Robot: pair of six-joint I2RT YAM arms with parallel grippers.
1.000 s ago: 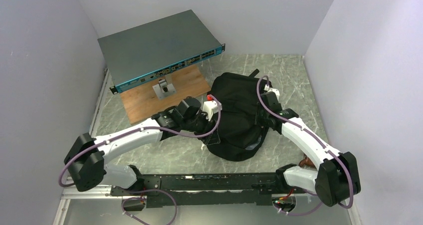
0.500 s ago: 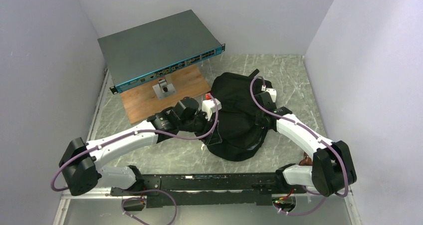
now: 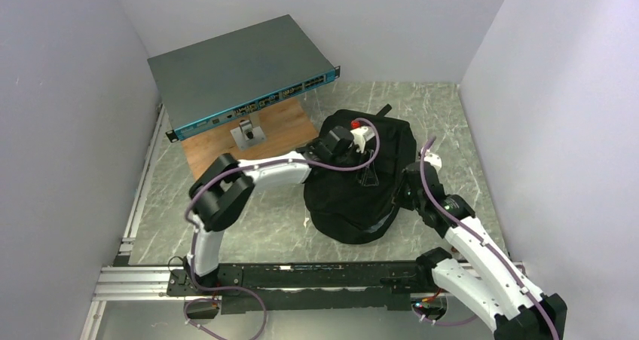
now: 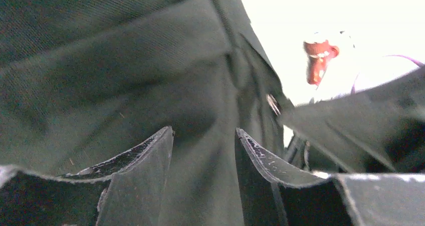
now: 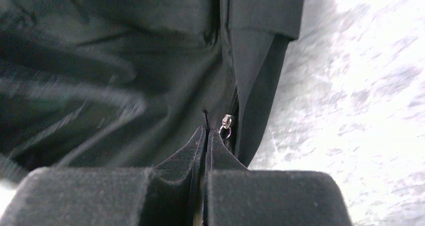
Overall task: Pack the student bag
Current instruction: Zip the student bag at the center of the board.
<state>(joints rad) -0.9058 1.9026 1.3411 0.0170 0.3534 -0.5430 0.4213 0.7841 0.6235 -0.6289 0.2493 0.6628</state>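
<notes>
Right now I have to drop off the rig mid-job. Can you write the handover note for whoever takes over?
Left gripper: open, fingers down over the student bag, gripping nothing.
Right gripper: shut on a thin black tab at the bag's right edge, beside the zipper pull.
Bag: slumped on the table, right of the network switch.
Done: nothing visibly packed; cannot tell whether the zip is open.
To do: open the bag, pack it, close it.

Left arm (image 3: 279, 168) has swung over the student bag (image 3: 350, 204); right gripper has shut at the bag's edge
</notes>
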